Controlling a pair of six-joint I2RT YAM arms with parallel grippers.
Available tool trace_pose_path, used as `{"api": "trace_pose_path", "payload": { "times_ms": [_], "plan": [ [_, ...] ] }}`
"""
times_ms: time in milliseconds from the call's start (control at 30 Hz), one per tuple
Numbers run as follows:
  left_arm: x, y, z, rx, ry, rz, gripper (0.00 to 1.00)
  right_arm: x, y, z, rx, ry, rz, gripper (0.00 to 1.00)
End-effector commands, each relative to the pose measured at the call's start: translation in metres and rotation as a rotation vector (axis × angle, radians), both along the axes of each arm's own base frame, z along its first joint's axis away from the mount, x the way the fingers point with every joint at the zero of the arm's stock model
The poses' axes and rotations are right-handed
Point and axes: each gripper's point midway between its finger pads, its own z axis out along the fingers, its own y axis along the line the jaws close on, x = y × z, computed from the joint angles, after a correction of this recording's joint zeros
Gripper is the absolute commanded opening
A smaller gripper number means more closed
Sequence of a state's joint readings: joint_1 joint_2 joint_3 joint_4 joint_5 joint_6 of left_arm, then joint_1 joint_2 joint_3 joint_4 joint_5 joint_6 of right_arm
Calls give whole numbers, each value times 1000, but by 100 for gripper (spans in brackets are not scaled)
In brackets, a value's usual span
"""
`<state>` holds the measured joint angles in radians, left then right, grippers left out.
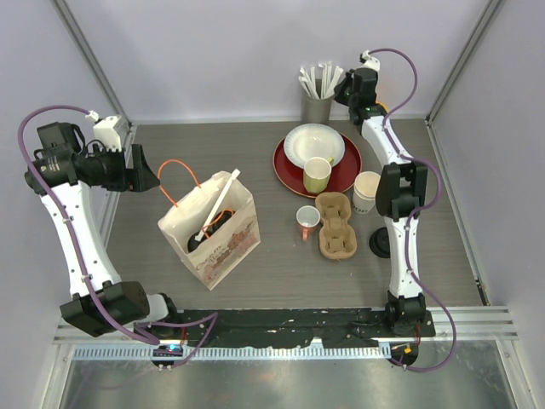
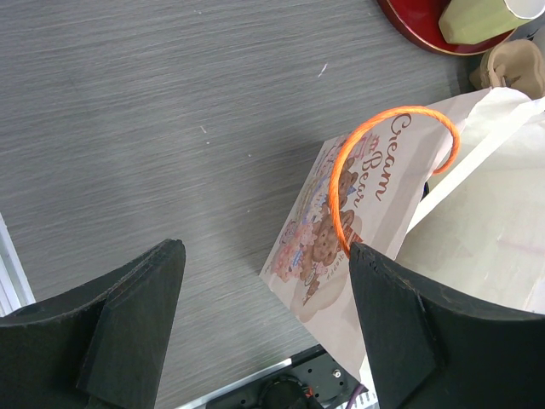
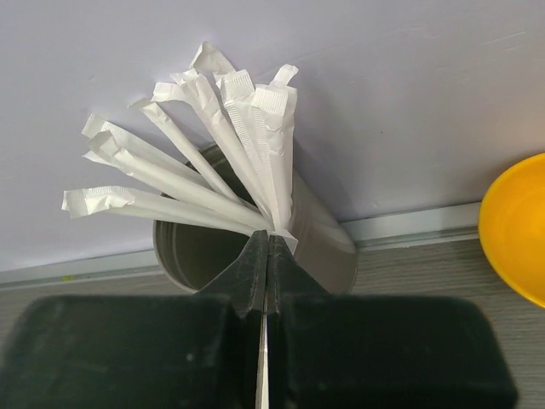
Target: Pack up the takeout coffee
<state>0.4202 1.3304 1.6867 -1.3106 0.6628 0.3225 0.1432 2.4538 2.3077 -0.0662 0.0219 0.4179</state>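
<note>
A cream-white paper cup (image 1: pixel 366 191) stands without a lid at the right, beside my right arm. A round black lid (image 1: pixel 380 243) lies on the table below it. A printed paper bag (image 1: pixel 217 230) with an orange handle (image 2: pixel 387 115) stands at centre-left. Inside it I see a black-lidded thing (image 1: pixel 203 240) and a wrapped straw (image 1: pixel 220 200). My left gripper (image 1: pixel 143 179) is open and empty, just left of the bag (image 2: pixel 266 251). My right gripper (image 1: pixel 330 92) is at the back, shut on a wrapped straw (image 3: pixel 277 153) in the grey straw holder (image 3: pixel 328 247).
A cardboard cup carrier (image 1: pixel 336 223) lies right of the bag. A white mug with a pink handle (image 1: pixel 306 220) stands beside it. A pale green mug (image 1: pixel 317 175) and a white bowl (image 1: pixel 313 143) sit on a red plate (image 1: pixel 347 170). A yellow round thing (image 3: pixel 515 230) lies right of the holder.
</note>
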Motion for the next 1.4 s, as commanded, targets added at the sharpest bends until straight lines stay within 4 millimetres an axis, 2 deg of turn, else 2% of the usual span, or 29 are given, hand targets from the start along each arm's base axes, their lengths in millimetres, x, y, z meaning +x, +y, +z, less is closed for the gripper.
{"api": "trace_pose_path", "payload": {
  "times_ms": [0,67,100,167,233,333,467,533,600,667,700,900,933,1000,1033,1367],
  "plan": [
    [1,1,12,20,-46,-9,82,-6,-6,59,-40,-111,-27,1],
    [1,0,13,19,-48,-12,82,-10,-7,74,-48,-133,-31,11],
    [1,0,12,18,-45,-12,82,-11,-9,81,-47,-144,-37,22],
    [0,0,13,18,-51,-13,82,-14,-11,92,-49,-161,-42,35],
    [0,-1,13,16,-52,-15,82,-16,-11,95,-49,-160,-40,38],
    [-1,-2,14,16,-54,-20,82,-17,-12,91,-47,-144,-51,34],
    [-2,-3,16,17,-59,-24,82,-16,-8,75,-31,-110,-39,16],
    [-2,-3,17,19,-63,-27,82,-17,-6,70,-19,-98,-31,13],
    [-3,-3,17,23,-65,-28,82,-16,-3,64,-9,-85,-23,16],
    [-3,-3,17,25,-64,-31,82,-17,-4,62,-9,-76,-28,26],
    [-4,-4,17,24,-62,-30,82,-17,-5,60,-12,-72,-41,27],
    [-4,-4,17,19,-64,-33,82,-12,0,57,-10,-68,-23,24],
    [-4,-4,17,21,-65,-32,82,-11,2,48,-12,-50,-17,24],
    [-4,-5,17,20,-65,-34,82,-9,4,52,-10,-59,-13,24],
    [-5,-5,17,22,-66,-33,82,-7,6,45,-8,-48,-12,24],
    [-4,-5,17,19,-66,-42,82,-1,7,41,-1,-46,-19,25]
  ]
}}
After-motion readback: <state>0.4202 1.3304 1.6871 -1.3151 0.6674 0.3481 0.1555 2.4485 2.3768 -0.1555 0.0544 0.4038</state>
